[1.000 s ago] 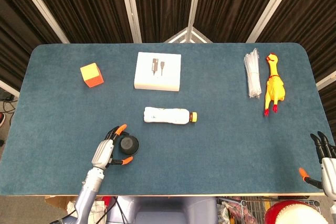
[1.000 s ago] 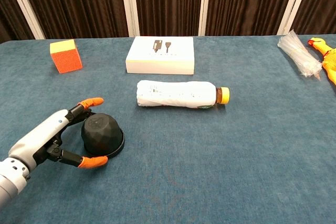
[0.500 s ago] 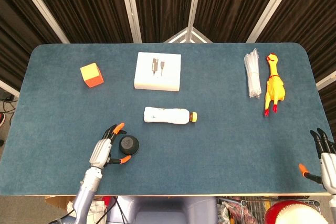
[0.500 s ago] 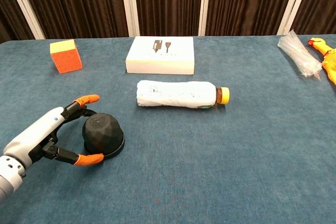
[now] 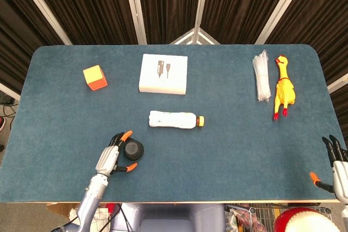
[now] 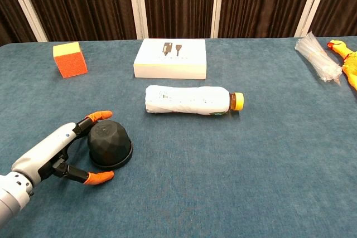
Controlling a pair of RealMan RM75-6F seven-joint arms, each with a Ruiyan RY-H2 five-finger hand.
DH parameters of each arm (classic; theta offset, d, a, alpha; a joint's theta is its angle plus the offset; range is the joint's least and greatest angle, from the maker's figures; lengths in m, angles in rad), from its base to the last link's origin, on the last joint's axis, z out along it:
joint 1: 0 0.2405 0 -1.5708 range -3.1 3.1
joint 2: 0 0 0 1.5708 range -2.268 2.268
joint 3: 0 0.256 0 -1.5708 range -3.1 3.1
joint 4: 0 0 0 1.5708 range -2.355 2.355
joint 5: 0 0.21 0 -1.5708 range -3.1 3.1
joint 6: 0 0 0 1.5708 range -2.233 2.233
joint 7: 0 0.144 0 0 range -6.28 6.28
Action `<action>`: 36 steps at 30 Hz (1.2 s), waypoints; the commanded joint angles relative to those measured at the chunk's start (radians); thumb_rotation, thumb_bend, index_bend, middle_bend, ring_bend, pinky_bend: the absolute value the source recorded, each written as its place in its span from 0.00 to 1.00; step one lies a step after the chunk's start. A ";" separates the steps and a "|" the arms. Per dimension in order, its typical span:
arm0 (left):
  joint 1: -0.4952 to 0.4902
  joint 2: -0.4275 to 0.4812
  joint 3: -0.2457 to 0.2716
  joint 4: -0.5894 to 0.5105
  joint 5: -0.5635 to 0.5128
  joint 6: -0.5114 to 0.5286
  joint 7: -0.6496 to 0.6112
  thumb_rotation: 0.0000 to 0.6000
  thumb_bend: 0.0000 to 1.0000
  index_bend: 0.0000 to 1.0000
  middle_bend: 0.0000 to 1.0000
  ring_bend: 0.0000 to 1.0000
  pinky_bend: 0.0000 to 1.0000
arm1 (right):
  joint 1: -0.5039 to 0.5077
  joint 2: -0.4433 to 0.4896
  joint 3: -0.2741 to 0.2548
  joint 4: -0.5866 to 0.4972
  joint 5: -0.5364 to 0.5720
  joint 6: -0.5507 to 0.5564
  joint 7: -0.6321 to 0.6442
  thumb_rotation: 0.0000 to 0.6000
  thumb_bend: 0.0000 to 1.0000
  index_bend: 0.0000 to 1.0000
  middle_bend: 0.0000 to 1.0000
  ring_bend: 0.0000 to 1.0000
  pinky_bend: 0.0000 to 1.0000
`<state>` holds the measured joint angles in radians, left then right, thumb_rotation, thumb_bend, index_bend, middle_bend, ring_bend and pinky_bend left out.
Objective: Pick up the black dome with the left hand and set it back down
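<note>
While the black dome (image 6: 110,144) is sitting flat side down on the blue table (image 5: 228,150), the left hand (image 6: 58,151) is lying just beside it on its left, fingers spread and cupping around it without gripping; orange fingertips (image 6: 101,115) are reaching past its far side and near side, contact cannot be told. Nothing is being held in that hand. Dome is sitting near the front edge, in front and left of the lying bottle (image 6: 189,101). Behind the bottle a white box (image 6: 170,58) is lying; well left of the box an orange cube (image 6: 70,59) is standing. Right hand (image 5: 335,168) is hanging off the table's right front corner, fingers apart, holding nothing.
</note>
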<state>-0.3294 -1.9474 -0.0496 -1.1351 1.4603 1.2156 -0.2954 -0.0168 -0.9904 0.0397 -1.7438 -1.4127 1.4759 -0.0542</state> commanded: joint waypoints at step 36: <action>-0.016 0.304 -0.145 -0.439 -0.048 0.075 0.142 1.00 0.48 0.20 0.50 0.00 0.00 | -0.005 0.005 -0.004 -0.003 -0.005 0.001 0.010 1.00 0.26 0.00 0.00 0.19 0.19</action>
<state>-0.3393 -1.7239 -0.1530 -1.4836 1.4523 1.3006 -0.2267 -0.0216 -0.9858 0.0359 -1.7465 -1.4173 1.4771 -0.0439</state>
